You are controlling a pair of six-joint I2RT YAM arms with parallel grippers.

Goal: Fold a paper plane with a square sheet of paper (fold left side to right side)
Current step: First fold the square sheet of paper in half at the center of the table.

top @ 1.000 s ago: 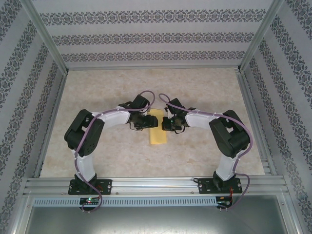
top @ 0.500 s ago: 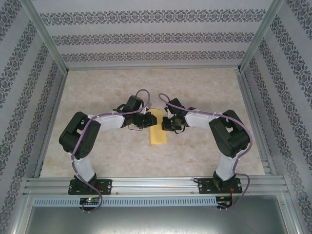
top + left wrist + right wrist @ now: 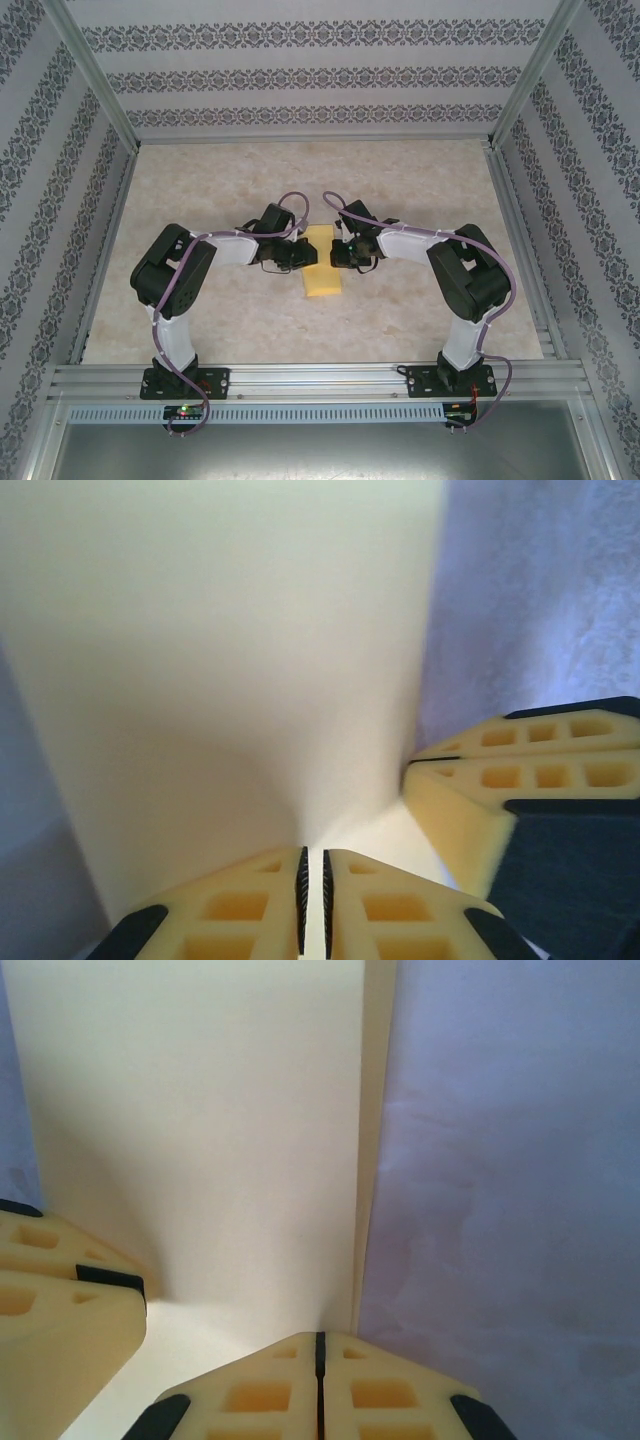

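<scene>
The square sheet of paper [image 3: 321, 262], folded to a narrow yellow strip, lies mid-table [image 3: 420, 190] between both arms. The left gripper [image 3: 312, 865] is slightly open at its left edge, jaws drawn to a thin slit where the paper rises into them. The right gripper [image 3: 320, 1340] is clamped on the doubled right edge, directly across from the left one.

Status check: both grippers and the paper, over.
Left gripper slightly open at thin yellow-orange paper sheet, folded to a narrow strip. Right gripper shut on its opposite edge. Nothing in the way.
</scene>
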